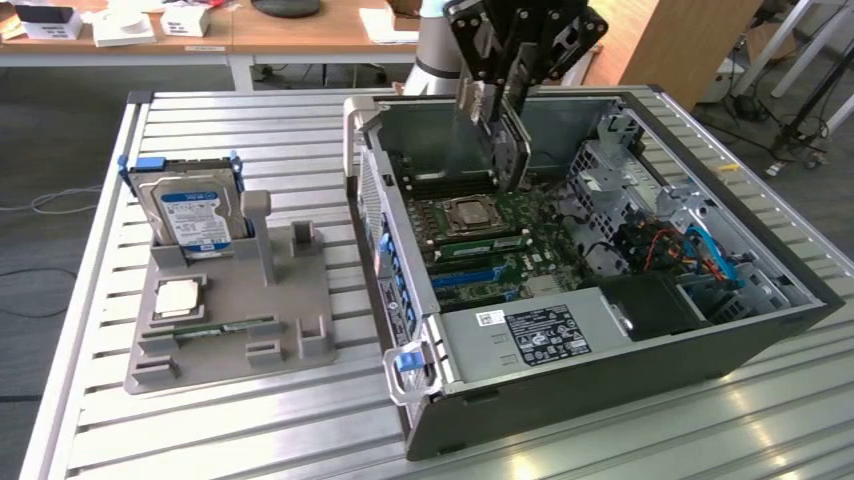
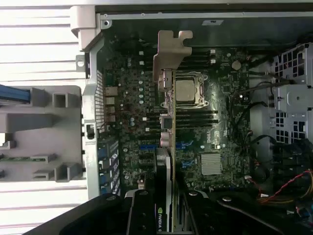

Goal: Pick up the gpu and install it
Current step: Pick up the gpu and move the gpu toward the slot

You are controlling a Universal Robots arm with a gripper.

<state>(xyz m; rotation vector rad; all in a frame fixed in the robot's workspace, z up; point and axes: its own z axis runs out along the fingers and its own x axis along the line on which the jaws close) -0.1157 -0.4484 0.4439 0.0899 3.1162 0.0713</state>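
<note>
One gripper hangs over the far part of the open computer case, its fingers closed on the gpu. The card is held upright, on edge, above the motherboard. Its lower edge seems to sit just over the CPU socket, though the exterior view leaves it unclear whether it touches anything.

In the wrist view the gpu appears edge-on as a thin strip running across the board. Its silver bracket is at the end away from the gripper, and a green logo label shows between the black fingers.

Inside the case, a power supply with a white label sits at the near side.

Well apart from the case, toward the exterior view's left, a gray holder rests on the slatted metal table. A hard drive stands upright in its far end, and a processor chip and a narrow memory stick lie nearer.
</note>
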